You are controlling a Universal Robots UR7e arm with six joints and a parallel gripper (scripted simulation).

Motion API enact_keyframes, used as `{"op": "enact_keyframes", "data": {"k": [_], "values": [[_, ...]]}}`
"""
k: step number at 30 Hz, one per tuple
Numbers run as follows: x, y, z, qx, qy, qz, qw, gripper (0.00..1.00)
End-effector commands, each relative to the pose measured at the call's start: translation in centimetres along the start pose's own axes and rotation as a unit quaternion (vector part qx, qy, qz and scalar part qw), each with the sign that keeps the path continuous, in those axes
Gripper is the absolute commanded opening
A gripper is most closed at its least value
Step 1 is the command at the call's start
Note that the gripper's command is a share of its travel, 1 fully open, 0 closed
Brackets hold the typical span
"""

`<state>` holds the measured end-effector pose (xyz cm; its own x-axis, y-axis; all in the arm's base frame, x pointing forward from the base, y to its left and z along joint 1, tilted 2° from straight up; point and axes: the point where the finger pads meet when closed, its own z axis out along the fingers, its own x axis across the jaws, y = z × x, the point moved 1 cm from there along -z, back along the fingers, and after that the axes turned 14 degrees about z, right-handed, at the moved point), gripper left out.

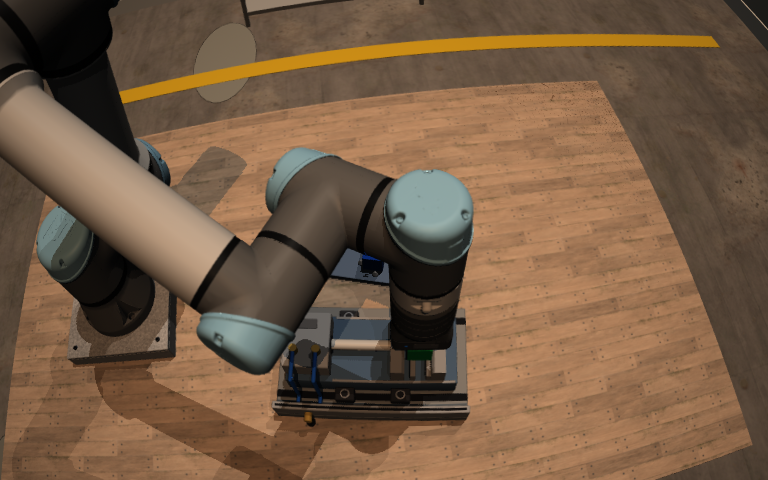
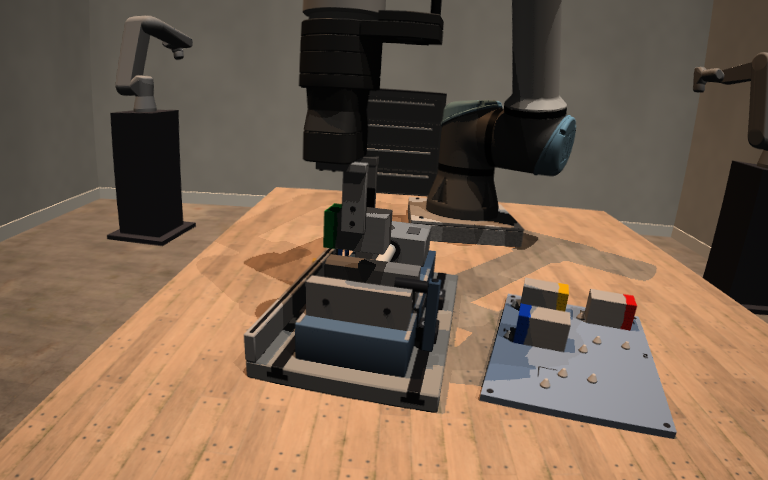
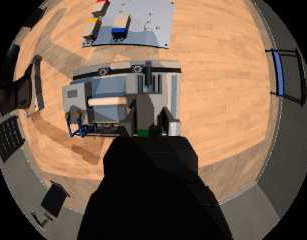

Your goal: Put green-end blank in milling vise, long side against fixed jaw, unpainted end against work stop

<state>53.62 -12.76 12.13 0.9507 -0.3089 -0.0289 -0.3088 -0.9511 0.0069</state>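
Note:
My gripper (image 2: pixel 359 228) (image 3: pixel 149 114) is shut on the blank with the green end (image 1: pixel 420 355) (image 2: pixel 378 231) (image 3: pixel 147 111). The blank is held level above the milling vise (image 1: pixel 370 406) (image 2: pixel 340 389), over the gap between the jaws. Its green end points away from the work stop (image 2: pixel 410 284) (image 3: pixel 148 74), a dark rod. The fixed jaw (image 1: pixel 439 363) (image 2: pixel 358 303) is the end block without hoses. The low bars are mostly hidden under the blank and gripper. The gap between blank and bars cannot be told exactly.
The blue-grey plate (image 1: pixel 346 272) (image 2: pixel 614 410) (image 3: pixel 165 36) beside the vise bears the blue-ended blank (image 2: pixel 549 328) (image 3: pixel 121 23), the yellow-ended blank (image 2: pixel 540 293) (image 3: pixel 92 30) and the red-ended blank (image 2: pixel 605 308) (image 3: pixel 100 9). Blue hoses (image 1: pixel 316 372) (image 3: pixel 79 126) stand at the vise's other end.

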Motion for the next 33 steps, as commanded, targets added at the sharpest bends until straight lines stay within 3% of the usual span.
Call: {"op": "enact_keyframes", "data": {"k": [1, 33], "values": [[-0.01, -0.08, -0.07, 0.000, 0.001, 0.000, 1.000, 0.00], [-0.12, -0.33, -0.08, 0.000, 0.001, 0.000, 1.000, 0.00]]}}
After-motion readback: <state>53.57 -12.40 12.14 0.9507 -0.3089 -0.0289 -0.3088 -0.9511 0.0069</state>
